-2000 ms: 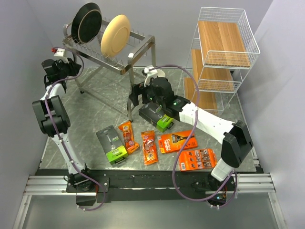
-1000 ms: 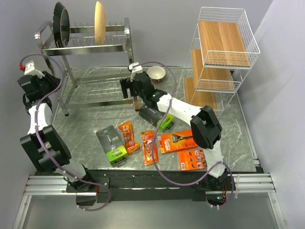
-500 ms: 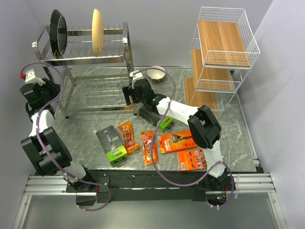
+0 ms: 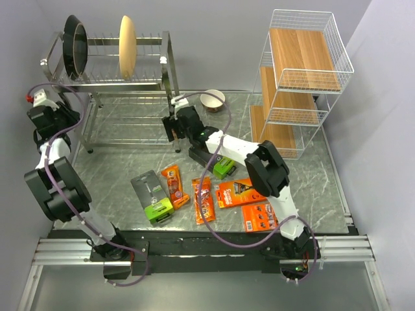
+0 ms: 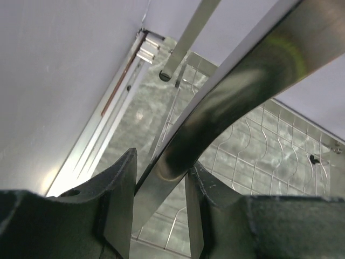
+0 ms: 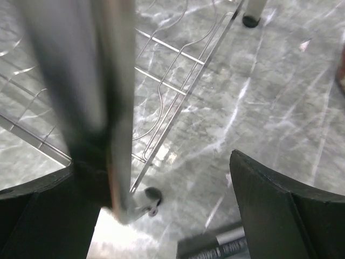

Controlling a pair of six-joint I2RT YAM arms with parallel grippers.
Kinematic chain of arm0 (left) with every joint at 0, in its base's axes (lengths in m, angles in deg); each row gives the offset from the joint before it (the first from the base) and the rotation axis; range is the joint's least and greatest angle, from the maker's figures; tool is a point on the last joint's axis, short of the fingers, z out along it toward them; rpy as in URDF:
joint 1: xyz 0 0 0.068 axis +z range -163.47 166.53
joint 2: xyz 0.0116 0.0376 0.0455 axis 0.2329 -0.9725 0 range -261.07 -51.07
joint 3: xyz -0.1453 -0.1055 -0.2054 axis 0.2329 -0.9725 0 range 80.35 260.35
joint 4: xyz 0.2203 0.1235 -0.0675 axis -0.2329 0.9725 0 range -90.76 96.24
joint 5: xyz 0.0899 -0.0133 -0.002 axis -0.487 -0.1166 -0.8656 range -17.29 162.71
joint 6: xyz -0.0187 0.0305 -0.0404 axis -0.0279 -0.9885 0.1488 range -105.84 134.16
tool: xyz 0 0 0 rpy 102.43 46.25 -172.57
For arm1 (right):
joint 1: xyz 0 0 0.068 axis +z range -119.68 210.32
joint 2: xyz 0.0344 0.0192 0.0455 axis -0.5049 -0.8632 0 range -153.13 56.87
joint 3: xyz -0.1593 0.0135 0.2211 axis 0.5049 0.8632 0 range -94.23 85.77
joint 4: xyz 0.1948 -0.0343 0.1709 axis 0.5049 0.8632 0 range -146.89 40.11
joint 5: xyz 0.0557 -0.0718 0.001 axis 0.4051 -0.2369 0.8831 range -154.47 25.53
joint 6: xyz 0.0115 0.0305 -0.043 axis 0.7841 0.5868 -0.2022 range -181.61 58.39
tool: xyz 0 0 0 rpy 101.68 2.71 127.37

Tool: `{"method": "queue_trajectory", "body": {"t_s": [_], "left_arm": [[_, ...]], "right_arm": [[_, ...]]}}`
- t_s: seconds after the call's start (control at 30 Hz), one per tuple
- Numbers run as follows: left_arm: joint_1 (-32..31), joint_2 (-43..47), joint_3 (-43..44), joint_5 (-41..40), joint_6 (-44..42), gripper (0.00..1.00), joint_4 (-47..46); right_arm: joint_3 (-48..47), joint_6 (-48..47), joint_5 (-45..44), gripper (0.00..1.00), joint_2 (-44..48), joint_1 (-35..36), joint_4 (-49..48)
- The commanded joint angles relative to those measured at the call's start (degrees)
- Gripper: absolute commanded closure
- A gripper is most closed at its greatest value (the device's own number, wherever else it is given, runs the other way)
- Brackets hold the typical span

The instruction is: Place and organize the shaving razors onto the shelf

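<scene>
1. Grey marbled table (image 4: 110, 172): one, and everything below stands or lies on it.
2. Steel dish rack (image 4: 130, 83): one, at the far left. It holds two plates on edge, a black plate (image 4: 73, 48) and a beige plate (image 4: 125, 45).
3. White wire shelf (image 4: 311, 89): one, with three brown boards, at the far right.
4. Arms: two.
   - The left arm (image 4: 58, 188) is folded up along the left edge. The left gripper (image 5: 160, 167) is partly closed, its fingers clamped on a steel bar of the rack.
   - The right arm (image 4: 259, 165) reaches across to mid-table. The right gripper (image 6: 156, 167) has its jaws wide and holds nothing. A rack leg stands between them, close to one finger.
5. Razor packs: six, all flat on the table near the front, well apart from the shelf. They are two dark grey boxes (image 4: 209, 157) with lime ends, two flat orange cards (image 4: 238, 191) and two narrow orange blister packs (image 4: 203, 199).
6. Small bowl (image 4: 213, 100): one, between rack and shelf.
</scene>
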Motion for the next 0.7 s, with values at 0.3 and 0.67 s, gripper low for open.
{"method": "queue_trajectory", "body": {"t_s": [0.3, 0.67], "left_arm": [[-0.02, -5.4, 9.95, -9.89, 11.6, 0.23, 0.26], [-0.28, 8.47, 2.85, -5.5, 13.35, 0.01, 7.97]], "right_arm": [[-12.52, -1.21, -0.02, 0.04, -7.34, -0.63, -1.16], [-0.05, -3.58, 0.94, 0.0, 6.35, -0.54, -0.65]]}}
